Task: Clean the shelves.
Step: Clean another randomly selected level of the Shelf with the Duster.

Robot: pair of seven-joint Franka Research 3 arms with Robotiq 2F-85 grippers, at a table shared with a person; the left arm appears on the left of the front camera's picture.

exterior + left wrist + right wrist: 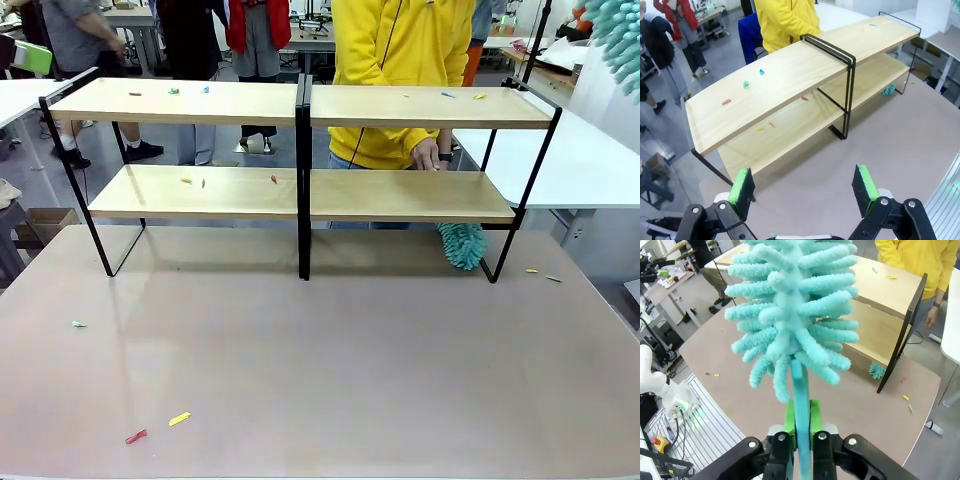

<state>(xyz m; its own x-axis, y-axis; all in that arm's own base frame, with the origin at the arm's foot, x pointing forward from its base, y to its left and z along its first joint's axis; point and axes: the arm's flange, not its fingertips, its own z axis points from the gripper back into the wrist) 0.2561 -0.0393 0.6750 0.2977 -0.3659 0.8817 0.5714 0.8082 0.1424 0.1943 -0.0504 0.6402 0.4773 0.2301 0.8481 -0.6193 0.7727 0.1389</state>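
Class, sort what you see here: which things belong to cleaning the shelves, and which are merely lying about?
Belong: shelves; teal duster in the right gripper; coloured scraps on them; second duster under the lower board.
Lying about: loose scraps on the table; cardboard box.

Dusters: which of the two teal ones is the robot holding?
The raised duster, clamped in the right gripper; the other duster sits low behind the shelves' right end.

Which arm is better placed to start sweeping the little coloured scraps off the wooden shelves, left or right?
Right, probably. The right gripper is shut on the teal fluffy duster, raised toward the light-wood two-tier shelves. The left gripper is open and empty, with nothing to sweep with.
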